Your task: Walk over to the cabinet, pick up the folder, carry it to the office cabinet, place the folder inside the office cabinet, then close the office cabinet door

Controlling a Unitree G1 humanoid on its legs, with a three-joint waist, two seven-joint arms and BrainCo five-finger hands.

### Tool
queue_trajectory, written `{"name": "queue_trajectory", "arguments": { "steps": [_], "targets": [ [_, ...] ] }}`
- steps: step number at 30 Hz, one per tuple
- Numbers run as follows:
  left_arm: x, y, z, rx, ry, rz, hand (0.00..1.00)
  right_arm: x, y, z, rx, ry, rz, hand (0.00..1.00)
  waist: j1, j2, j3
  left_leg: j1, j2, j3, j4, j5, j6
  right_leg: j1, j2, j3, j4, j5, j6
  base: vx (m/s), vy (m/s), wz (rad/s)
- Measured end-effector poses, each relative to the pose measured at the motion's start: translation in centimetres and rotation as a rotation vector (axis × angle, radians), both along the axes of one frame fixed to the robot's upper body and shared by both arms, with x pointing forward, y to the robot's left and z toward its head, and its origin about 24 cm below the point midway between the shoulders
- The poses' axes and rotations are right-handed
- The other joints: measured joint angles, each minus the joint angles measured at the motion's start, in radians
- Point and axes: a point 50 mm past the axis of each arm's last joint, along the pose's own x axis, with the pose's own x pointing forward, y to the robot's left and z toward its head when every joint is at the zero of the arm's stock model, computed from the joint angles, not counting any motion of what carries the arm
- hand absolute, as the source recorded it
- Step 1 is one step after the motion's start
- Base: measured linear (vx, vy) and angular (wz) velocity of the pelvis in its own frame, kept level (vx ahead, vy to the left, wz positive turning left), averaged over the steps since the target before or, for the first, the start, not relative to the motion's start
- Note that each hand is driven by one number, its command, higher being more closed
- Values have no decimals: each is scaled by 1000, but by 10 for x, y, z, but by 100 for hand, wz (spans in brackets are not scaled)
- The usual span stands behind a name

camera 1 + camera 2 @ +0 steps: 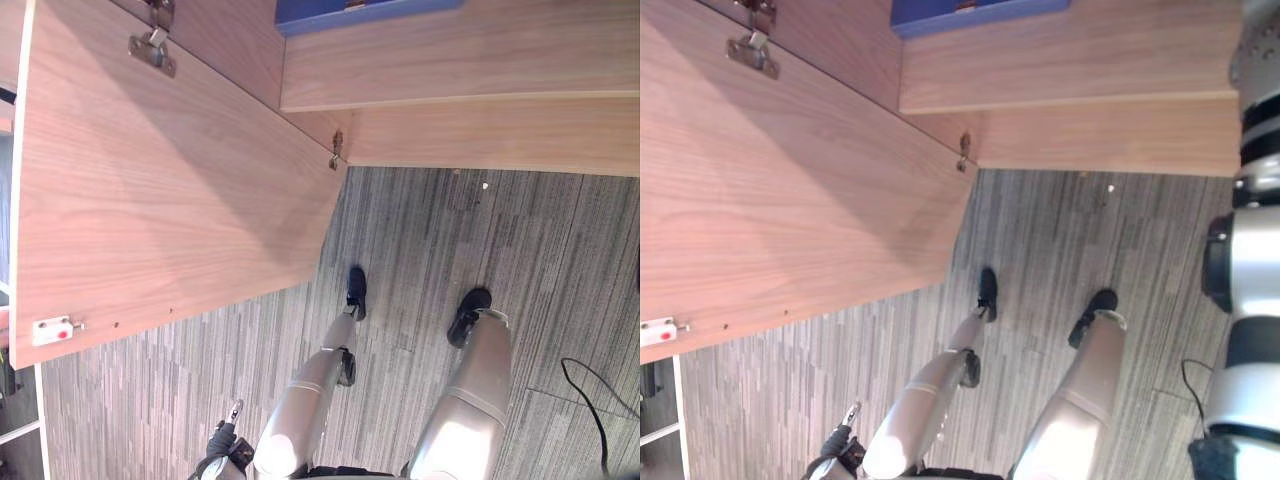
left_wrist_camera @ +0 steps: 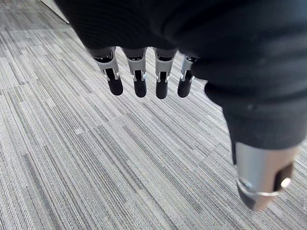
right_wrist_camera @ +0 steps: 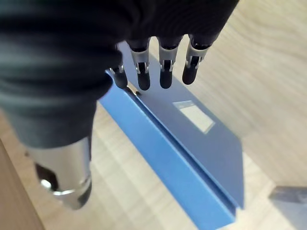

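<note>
Since the right hand (image 3: 143, 72) hangs over the folder (image 3: 201, 148) with its fingers straight and loose, curled round nothing, the folder looks to be resting on its own weight; whether the dark tips brush its near corner I cannot tell. It is a blue folder with a pale label (image 3: 194, 117), lying flat on the wooden shelf (image 1: 450, 65) of the office cabinet, set back from the shelf's front edge and towards the hinged side, which should leave it clear of the door's path. I judge the placing step done and the closing step not yet begun. Outward from the shelf, the cabinet door (image 1: 170, 200) stands wide open, swung out over the floor on its metal hinges (image 1: 152, 48), with a small white catch (image 1: 50, 330) at its free edge. The right arm reaches into the opening, so it would have to come out before the door can swing shut. Low beside the robot, the left hand (image 2: 139, 81) hangs over the grey striped carpet (image 2: 96, 167), fingers relaxed and empty, and near the door's free edge, so it seems the handier one for the push.
</note>
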Motion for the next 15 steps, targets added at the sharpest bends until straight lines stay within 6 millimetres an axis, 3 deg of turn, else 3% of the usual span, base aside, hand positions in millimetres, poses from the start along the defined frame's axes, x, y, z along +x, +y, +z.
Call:
{"name": "queue_trajectory", "arguments": {
  "steps": [6, 11, 15],
  "targets": [
    [2, 0, 1, -7, -18, -32, 0, 20, -23, -46, -382, 469, -265, 0, 1, -1, 1, -3, 6, 2, 3, -1, 3, 4, 5, -6, -9, 2, 2, -2, -127, -1],
    [4, 1, 1, -8, -28, -69, 0, 16, -46, -62, -534, 657, -399, 0, 1, -3, 2, 8, 6, 0, 4, 0, 5, 19, 4, -13, -12, 3, 3, 14, -118, 0],
    [4, 3, 1, -9, -26, -100, 0, 18, -63, -99, -598, 811, -429, 0, 1, -18, -4, 51, 11, -2, 4, -12, 18, 79, 8, -24, -35, 4, 7, 0, -112, -10]
  ]
}}
